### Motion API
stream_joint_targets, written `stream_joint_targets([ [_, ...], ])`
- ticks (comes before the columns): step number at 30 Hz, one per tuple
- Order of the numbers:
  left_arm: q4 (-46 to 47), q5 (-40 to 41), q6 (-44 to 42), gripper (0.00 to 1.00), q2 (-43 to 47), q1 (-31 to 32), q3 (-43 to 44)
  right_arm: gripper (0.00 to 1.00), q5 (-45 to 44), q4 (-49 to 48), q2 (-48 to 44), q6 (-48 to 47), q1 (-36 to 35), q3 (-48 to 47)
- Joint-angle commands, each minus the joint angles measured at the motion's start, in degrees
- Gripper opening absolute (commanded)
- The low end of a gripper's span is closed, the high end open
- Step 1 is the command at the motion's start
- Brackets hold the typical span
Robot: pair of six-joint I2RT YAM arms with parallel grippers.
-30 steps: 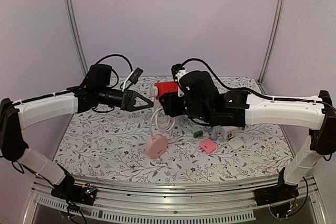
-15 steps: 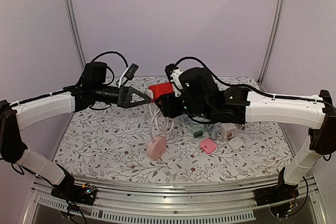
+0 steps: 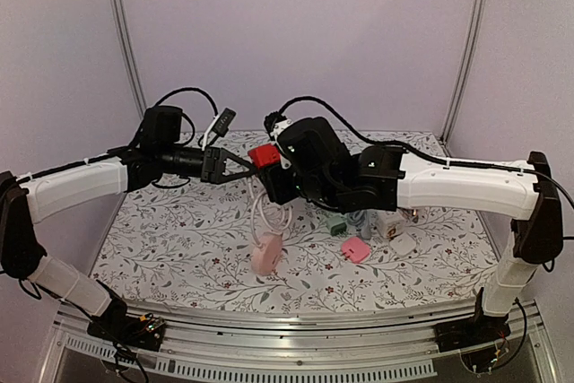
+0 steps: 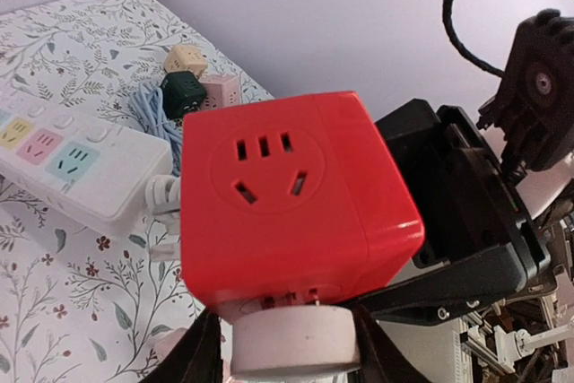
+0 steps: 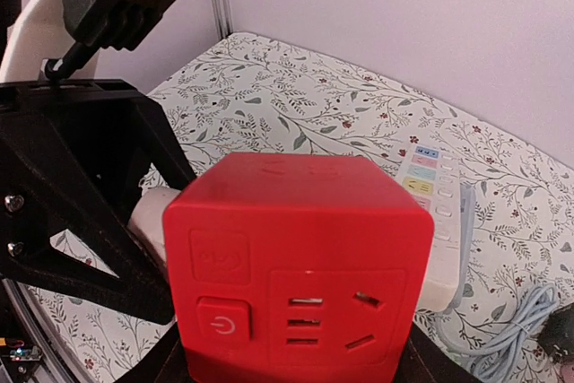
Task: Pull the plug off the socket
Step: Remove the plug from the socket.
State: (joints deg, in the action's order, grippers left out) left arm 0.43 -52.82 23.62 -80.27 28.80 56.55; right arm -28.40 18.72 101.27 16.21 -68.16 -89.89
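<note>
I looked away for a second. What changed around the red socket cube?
The right gripper carried the red socket cube leftward to the left gripper, which opened wider and is now around the white plug. The right gripper's hold and the pink adapters below stayed unchanged.

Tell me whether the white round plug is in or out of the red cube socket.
Partly in. The white round plug sits slightly off the red cube socket, prongs showing, in the left wrist view.
</note>
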Motion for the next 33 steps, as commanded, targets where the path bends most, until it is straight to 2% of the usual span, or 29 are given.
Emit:
stream_joint_targets([
  [1, -0.25, 1.85, -0.97, 0.39, 0.64, -0.32, -0.04, 0.06, -3.50, -1.04, 0.96, -2.90, -1.29, -3.66],
  [7, -2.25, 2.22, -0.97, 0.26, 0.61, -0.38, 0.05, 0.06, -5.21, -0.03, 1.19, -3.11, -1.40, -3.84],
  [11, -2.30, 2.23, -0.98, 0.12, 0.54, -0.40, 0.05, 0.05, -7.16, 0.37, 1.29, -2.41, -1.45, -3.94],
  [16, -2.04, 2.52, -1.07, 0.00, 0.63, -0.41, -0.11, 0.05, -12.63, 2.94, 1.73, 2.87, -1.32, -4.90],
  [22, 0.76, 2.56, -0.49, 0.00, 1.21, -0.39, -1.12, 0.05, -10.60, 2.86, 1.34, 13.05, -0.72, -5.73],
  [33, 3.43, 2.81, 0.54, 0.00, 2.35, -0.30, -2.41, 0.04, -11.34, 1.45, 1.87, 19.56, -0.75, -7.45],
])
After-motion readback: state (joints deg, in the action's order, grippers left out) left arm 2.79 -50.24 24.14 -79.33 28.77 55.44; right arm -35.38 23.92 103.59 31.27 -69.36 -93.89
